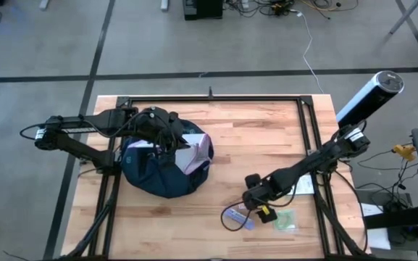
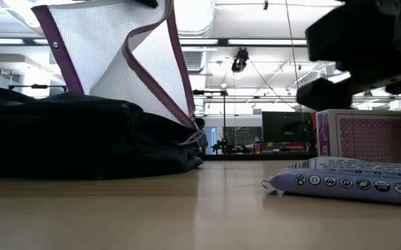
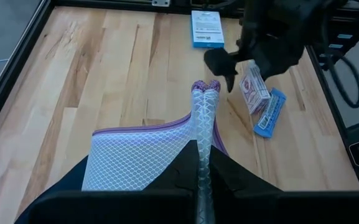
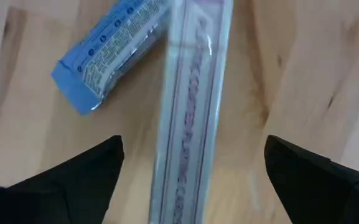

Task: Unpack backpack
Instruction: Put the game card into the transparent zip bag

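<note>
The dark navy backpack [image 1: 151, 177] [image 2: 68, 139] lies on the table's left half. Above it my left gripper [image 3: 203, 171] is shut on a white mesh pouch with purple edges [image 1: 194, 154] [image 2: 124, 55]. At the near right, a playing-card box [image 4: 191, 106] [image 2: 363, 135] stands on its narrow side on the wood beside a blue packet [image 4: 111, 50] [image 2: 353, 182]. My right gripper [image 4: 191, 168] [image 1: 256, 197] points down over the box. It is open, one finger on each side of the box, and touches nothing. My left gripper pinches a folded strip of the pouch's mesh [image 3: 204, 134] between its two fingers, which lie along the strip. The fingers slant down from the table's left side. The strip's purple-edged end [image 3: 205, 87] sticks out past the fingertips. The pouch is raised, its lower part against the backpack [image 2: 190, 132].
A blue-and-white box [image 3: 205, 28] lies near the table's right rail, and a green flat item [image 1: 285, 220] lies at the near right. Black frame rails [image 1: 310, 130] run around the table. Bare wood [image 1: 259, 138] spans the far middle.
</note>
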{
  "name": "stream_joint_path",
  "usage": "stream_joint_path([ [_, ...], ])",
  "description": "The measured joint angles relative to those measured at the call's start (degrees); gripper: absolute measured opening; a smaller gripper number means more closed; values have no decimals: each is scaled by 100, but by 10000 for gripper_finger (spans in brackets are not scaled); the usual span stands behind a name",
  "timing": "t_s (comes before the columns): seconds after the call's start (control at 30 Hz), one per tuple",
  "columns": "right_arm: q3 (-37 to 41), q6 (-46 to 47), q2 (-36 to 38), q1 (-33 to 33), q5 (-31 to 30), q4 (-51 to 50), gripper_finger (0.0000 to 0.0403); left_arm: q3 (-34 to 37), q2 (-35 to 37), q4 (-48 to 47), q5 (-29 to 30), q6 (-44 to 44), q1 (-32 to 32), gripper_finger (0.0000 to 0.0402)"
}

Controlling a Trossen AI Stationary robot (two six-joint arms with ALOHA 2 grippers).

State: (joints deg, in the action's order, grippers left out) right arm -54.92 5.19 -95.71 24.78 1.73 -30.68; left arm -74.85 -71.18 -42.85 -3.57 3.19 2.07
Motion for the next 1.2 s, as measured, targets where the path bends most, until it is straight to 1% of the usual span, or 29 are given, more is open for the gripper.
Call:
stream_joint_path([
  [0.07, 3, -56, -127, -46, -16, 63, 309, 0, 0, 4, 0, 38, -1, 0],
  [0.17, 40, -54, -287, -106, 119, 190, 240, 0, 0, -1, 1, 56, 1, 0],
  [0.27, 22, -110, -297, -182, 171, 242, 144, 0, 0, -2, 0, 55, 0, 0],
  [0.33, -66, -210, -269, -235, 125, 48, 70, 0, 0, -2, 0, 50, 1, 0],
  [0.37, -141, -298, -234, -262, 62, -92, 43, 0, 0, -1, 1, 39, -1, 0],
  [0.43, -342, -446, -139, -310, -198, -454, 46, 0, 0, -2, 2, 22, 2, 0],
  [0.57, -787, -656, -13, -543, -1051, -986, 46, 0, 0, 0, 4, -84, 2, 0],
  [0.67, -1121, -978, -1, -851, -1375, -945, 46, 0, 0, 8, 5, -104, 2, 0],
  [0.77, -1287, -1510, -52, -1205, -1614, -767, 46, 0, 2, 33, 7, -111, 2, 0],
  [0.9, -1306, -2258, -106, -1655, -1691, -461, 46, 2, 2, 43, 7, -100, 2, 0],
  [0.97, -1307, -2630, -110, -1850, -1769, -485, 46, 2, 2, 50, 7, -70, 2, 0],
  [1.1, -1381, -2899, -89, -2143, -1750, -574, 46, 2, 2, 52, 9, 16, 2, 0],
  [1.2, -1616, -2951, -73, -2238, -1715, -575, 46, 2, 2, 54, 9, 54, 2, 0],
])
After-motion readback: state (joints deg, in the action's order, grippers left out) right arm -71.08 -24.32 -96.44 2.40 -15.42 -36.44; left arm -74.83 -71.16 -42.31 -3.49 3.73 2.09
